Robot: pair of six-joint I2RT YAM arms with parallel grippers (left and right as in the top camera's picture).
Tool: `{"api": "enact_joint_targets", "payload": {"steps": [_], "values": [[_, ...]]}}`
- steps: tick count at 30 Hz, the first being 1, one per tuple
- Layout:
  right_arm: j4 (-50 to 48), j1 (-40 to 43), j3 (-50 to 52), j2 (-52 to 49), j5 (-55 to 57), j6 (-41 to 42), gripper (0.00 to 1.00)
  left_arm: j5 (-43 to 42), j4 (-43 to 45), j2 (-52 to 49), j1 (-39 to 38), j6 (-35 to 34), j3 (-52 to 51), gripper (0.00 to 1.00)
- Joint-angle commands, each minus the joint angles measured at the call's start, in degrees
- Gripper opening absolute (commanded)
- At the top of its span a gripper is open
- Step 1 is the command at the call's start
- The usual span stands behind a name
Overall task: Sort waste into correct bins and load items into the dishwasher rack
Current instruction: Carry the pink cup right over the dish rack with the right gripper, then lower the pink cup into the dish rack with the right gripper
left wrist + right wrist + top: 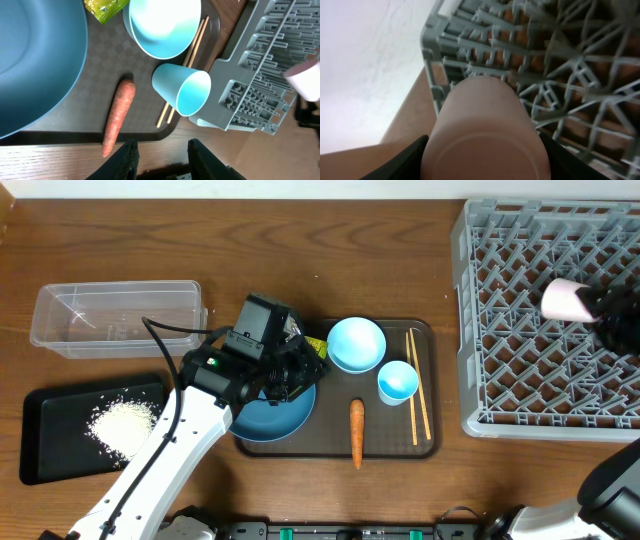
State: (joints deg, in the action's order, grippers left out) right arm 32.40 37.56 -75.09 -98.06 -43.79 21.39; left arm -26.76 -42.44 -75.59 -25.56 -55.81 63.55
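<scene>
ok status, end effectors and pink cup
Right end effector shut on pink cup, over rack. Left end effector open, empty, by dark-blue bowl. Nothing in the way.

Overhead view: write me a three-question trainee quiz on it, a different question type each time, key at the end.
1. True or false: the carrot lies on the brown tray.
2. The right gripper holds: A) a pink cup B) a fork C) a sponge.
3. Fill in: the rice lies on the ____ tray.
Key: 1 true; 2 A; 3 black, the black tray.
</scene>
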Motion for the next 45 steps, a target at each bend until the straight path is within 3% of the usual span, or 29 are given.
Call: {"api": "enact_joint_targets", "payload": {"steps": [1,8,15,34,45], "values": [[4.81,-2.45,-6.86,3.02,10.71,-5.81,0.52,0.46,-0.17,-0.17,0.20,1.38,0.42,0.36],[16.87,-9.09,-14.95,4.33,31.67,-5.53,0.52,0.48,-0.15,-0.17,0.20,1.38,0.42,0.36],[18.47,-15.78,-13.66,2.54,45.72,-1.20,0.54,0.24,-0.83,-0.20,-0.33,1.38,0.42,0.36],[17.77,-17.14,-13.66,-3.91,48.85,-1.11,0.54,0.92,-0.81,-1.73,-1.86,2.27,0.42,0.37],[16.79,-12.11,-14.16,-3.89,49.62,0.48,0.54,1.55,-0.70,-1.90,-1.86,4.35,0.42,0.37]]}}
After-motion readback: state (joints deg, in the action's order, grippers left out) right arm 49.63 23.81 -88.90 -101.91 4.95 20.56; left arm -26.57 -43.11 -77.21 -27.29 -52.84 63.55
